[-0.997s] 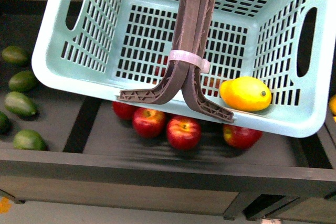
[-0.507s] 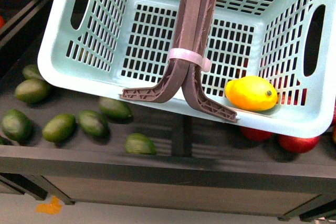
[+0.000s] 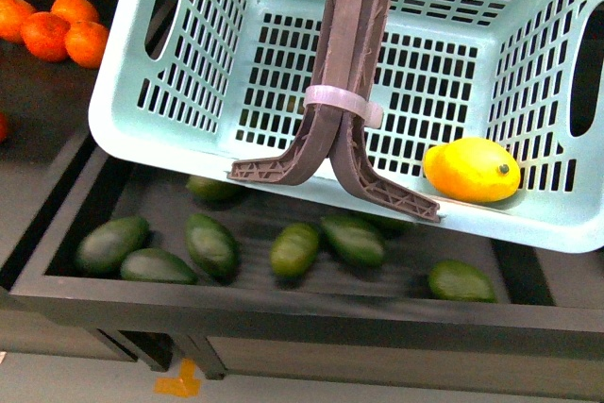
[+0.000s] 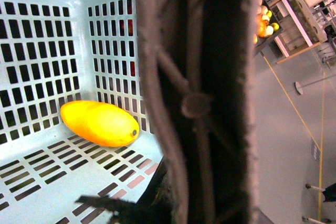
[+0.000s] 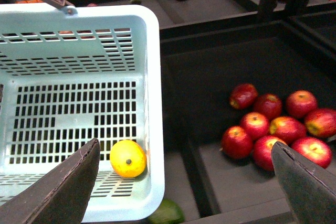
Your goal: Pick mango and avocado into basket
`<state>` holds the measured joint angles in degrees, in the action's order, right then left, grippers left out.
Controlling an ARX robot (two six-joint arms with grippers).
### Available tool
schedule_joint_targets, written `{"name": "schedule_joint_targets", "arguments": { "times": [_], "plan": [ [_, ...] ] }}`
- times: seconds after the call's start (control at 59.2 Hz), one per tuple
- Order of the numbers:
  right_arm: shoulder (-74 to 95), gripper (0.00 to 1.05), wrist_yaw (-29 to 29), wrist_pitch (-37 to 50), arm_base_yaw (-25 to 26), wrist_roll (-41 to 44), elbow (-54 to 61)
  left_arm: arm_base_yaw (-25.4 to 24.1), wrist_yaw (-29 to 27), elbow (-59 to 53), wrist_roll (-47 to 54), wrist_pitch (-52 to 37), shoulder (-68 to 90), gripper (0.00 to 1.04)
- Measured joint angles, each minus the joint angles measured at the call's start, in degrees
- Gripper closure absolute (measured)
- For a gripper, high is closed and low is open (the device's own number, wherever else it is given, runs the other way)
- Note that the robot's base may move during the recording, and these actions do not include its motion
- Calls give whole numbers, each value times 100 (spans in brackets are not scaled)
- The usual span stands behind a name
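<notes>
I see one teal basket [image 3: 528, 222] filling most of the front view, its far rim cut off by the frame. Its two brown handles [image 3: 351, 63] hang together, tied by one pale band [image 3: 335, 101]. In the left wrist view those handles sit so close to the lens that they block the middle of it. I cannot make out the left claw or say whether it is closed.

The right claw [image 5: 185, 145] is spread wide with nothing between its two fingers [image 5: 63, 192], beside the basket's outer wall.

Below the basket is a dark tray [image 3: 283, 304] of avocados [image 3: 211, 245]. Six are in the open and a seventh is half under the basket's rim. There is perhaps an eighth behind the handle foot. I cannot tell which one is the darkest.

The right wrist view shows nine red apples [image 5: 268, 129] clustered in the next tray.

Four oranges [image 3: 57, 30] sit at the far left.

One yellow mango [image 3: 470, 170] lies inside the basket, in a floor corner against the slotted wall.
</notes>
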<state>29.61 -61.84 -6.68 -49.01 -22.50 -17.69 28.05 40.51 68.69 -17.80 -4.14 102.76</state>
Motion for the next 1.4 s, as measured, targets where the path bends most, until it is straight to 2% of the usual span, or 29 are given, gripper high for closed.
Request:
{"name": "schedule_joint_targets", "arguments": {
  "times": [0.642,0.777,0.946,1.014,1.098,1.25,1.318,1.402],
  "plan": [
    [35,9,28,-4,-4,0,2,-87,-85,7,2,0,4,100],
    [66,9,1045,-1202,317,-570,-315,-68,-129,7,4,0,4,100],
    [-55,9,1456,-1054,1244,-404,-428,-66,-90,7,11,0,4,100],
    [-81,9,1620,-881,1773,-179,-535,-46,-28,7,9,0,4,100],
    [7,9,1985,-568,2669,210,-682,0,28,7,4,0,4,101],
    [901,9,3126,511,4522,807,-981,39,61,7,4,0,4,101],
    [1622,9,3624,1095,5176,1040,-1097,33,20,7,4,0,4,101],
    [3252,9,4614,1764,5853,1329,-1408,7,-33,7,7,0,4,101]
  ]
}}
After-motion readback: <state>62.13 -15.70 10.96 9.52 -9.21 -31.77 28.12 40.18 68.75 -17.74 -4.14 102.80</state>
